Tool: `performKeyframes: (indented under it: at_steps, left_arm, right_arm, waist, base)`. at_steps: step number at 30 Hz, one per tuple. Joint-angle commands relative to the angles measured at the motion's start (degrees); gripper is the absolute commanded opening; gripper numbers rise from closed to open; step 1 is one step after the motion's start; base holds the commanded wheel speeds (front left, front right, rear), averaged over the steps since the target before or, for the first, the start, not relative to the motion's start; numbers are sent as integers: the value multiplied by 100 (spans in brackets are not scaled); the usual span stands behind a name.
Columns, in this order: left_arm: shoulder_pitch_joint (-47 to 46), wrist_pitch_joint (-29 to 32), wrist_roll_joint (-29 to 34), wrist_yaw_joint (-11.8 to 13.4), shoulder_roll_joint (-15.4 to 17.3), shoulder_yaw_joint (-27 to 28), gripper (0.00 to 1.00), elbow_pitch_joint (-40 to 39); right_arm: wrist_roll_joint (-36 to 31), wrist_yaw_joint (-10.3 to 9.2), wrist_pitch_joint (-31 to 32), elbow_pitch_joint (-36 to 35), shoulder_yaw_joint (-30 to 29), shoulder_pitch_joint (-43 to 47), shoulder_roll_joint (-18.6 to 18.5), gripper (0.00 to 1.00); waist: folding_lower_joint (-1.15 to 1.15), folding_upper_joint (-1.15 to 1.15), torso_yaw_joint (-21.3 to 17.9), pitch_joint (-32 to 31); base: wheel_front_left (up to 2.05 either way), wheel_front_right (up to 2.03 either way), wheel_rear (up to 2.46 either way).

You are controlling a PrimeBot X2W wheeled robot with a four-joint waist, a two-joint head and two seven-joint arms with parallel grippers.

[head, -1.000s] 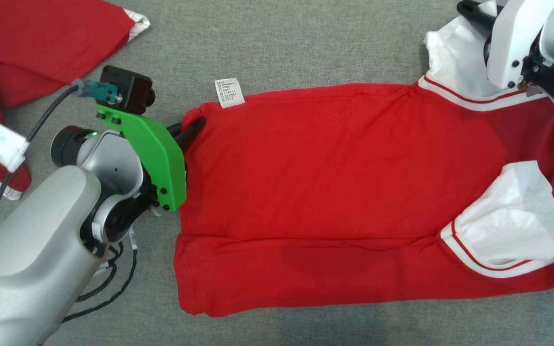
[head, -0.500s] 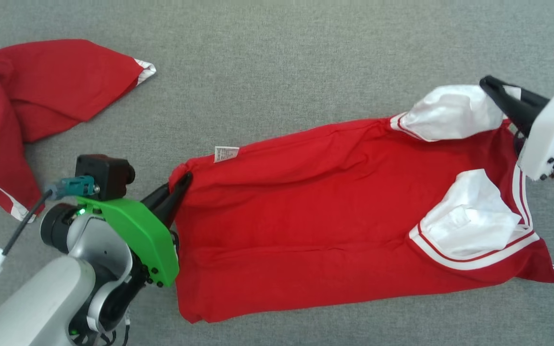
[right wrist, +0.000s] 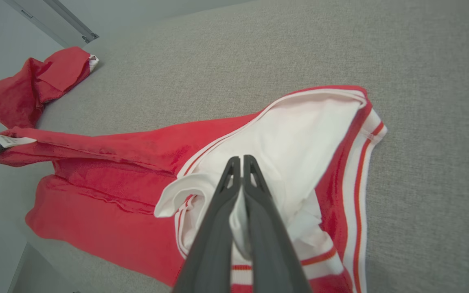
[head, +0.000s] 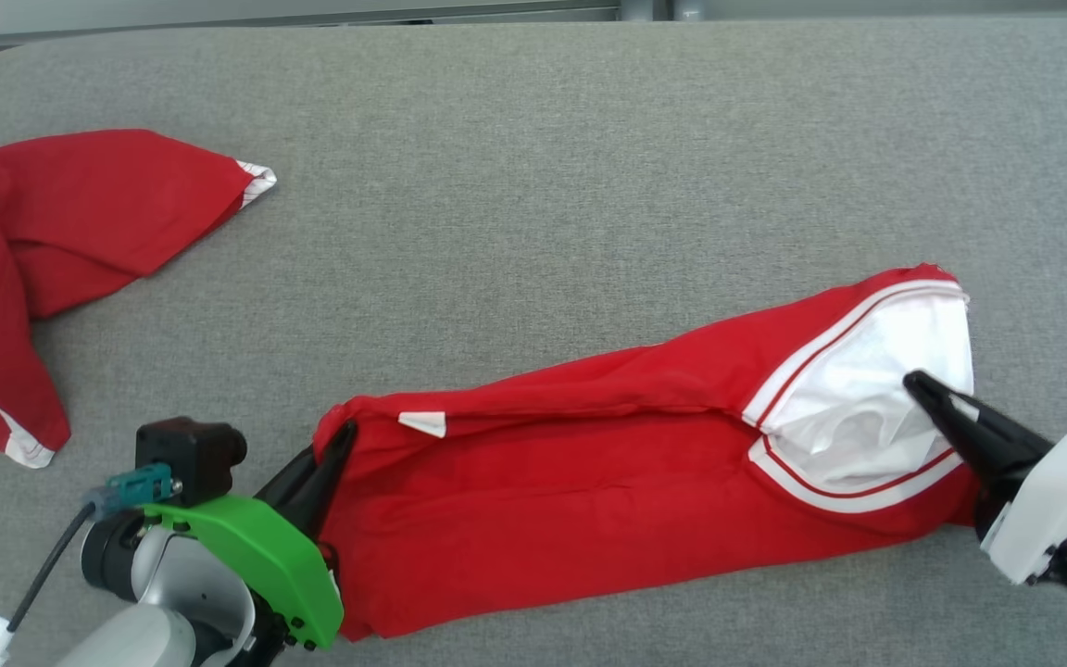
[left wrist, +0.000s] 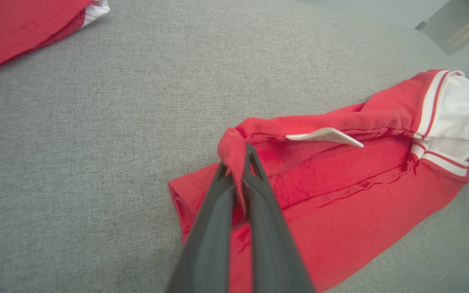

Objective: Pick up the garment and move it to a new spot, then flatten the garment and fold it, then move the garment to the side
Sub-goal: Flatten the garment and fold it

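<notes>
The garment (head: 589, 491) is a red shirt with white sleeves and striped trim, lying in a long doubled band across the near half of the grey table. My left gripper (head: 344, 435) is shut on its red hem corner at the left end, with fabric pinched between the dark fingers (left wrist: 238, 187). A white care label (left wrist: 324, 136) sticks out just beyond that grip. At the right end my right gripper (head: 913, 382) is shut on the white sleeve fabric (right wrist: 283, 146); in the right wrist view the cloth bunches between the gripper (right wrist: 238, 159) fingers.
A second red garment (head: 43, 241) lies crumpled at the table's left side, also seen in the wrist views (right wrist: 31, 87). The grey table (head: 543, 185) stretches bare behind the shirt to its far edge. The table's near edge runs close under the shirt.
The head camera has tilted up, showing more table. Both grippers have drawn their ends of the shirt toward me, and the spread shirt has folded lengthwise into a narrower band.
</notes>
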Motion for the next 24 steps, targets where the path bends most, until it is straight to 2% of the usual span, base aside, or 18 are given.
performKeyframes:
  at_steps: [1,5,11,13,15,16,17,18,21,24]
  left_arm:
    - [143,-96,-30,41,37,52,0,45]
    - [280,-270,65,89,27,56,0,143]
    - [529,-601,145,172,-11,56,0,196]
    - [629,-719,226,221,-20,20,29,257]
    - [722,-791,273,229,-64,-38,42,366]
    - [758,-842,244,231,-124,-47,53,408]
    - [781,-870,232,224,-171,-64,95,454]
    - [801,-884,223,193,-214,-99,100,510]
    - [855,-908,284,163,-296,-206,100,645]
    - [942,-979,477,329,-232,-296,100,743]
  right_arm:
    - [-58,2,18,-105,-30,165,102,0]
    - [-149,2,59,-235,-44,379,326,0]
    - [-387,2,124,-155,59,462,387,0]
    - [-535,2,84,-51,118,412,356,0]
    - [-684,2,51,66,211,339,293,0]
    - [-738,2,52,150,243,325,269,27]
    - [-805,2,44,198,291,317,230,69]
    - [-845,2,25,259,288,315,215,100]
    - [-751,2,80,329,188,286,169,100]
    - [-606,2,213,288,-68,184,188,100]
  waist:
    - [0,63,-69,-34]
    - [0,63,-151,-57]
    - [0,63,-243,-118]
    - [0,63,-263,-137]
    - [0,63,-263,-150]
    - [0,63,-247,-162]
    - [0,63,-226,-180]
    - [0,63,-202,-201]
    - [0,63,-149,-265]
    - [0,63,-139,-322]
  base:
    - [0,0,0]
    - [0,0,0]
    - [0,0,0]
    - [0,0,0]
    - [0,0,0]
    - [0,0,0]
    - [0,0,0]
    - [0,0,0]
    - [0,0,0]
    - [0,0,0]
